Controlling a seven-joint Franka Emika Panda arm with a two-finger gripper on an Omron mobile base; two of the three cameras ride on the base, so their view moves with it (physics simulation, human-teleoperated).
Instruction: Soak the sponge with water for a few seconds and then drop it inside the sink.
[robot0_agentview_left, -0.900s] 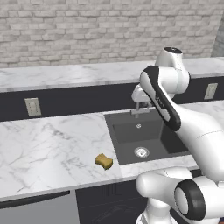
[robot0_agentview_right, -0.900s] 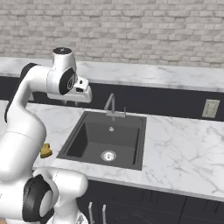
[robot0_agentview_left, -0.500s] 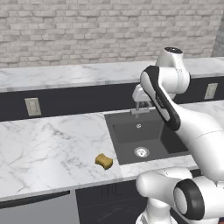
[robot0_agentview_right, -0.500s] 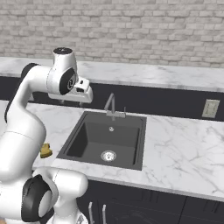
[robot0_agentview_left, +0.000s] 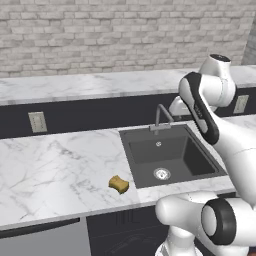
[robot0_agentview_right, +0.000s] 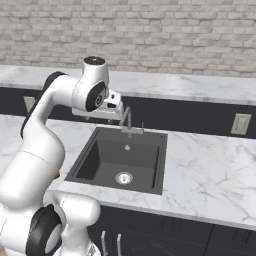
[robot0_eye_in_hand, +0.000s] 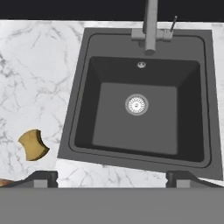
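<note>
Sponge (robot0_agentview_left: 119, 184) mustard-yellow, curved, lying on marble counter (robot0_agentview_left: 55, 170) beside dark sink (robot0_agentview_left: 197, 160), gripper (robot0_eye_in_hand: 112, 177) spread wide, empty

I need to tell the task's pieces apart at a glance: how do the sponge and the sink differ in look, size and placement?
Colour: the sponge is mustard yellow; the sink is dark grey.
Size: the sponge is far smaller than the sink.
Placement: the sponge lies on top of the marble counter, left of the sink; the sink is recessed into that counter.
Both look dry, with no water running from the faucet.
</note>
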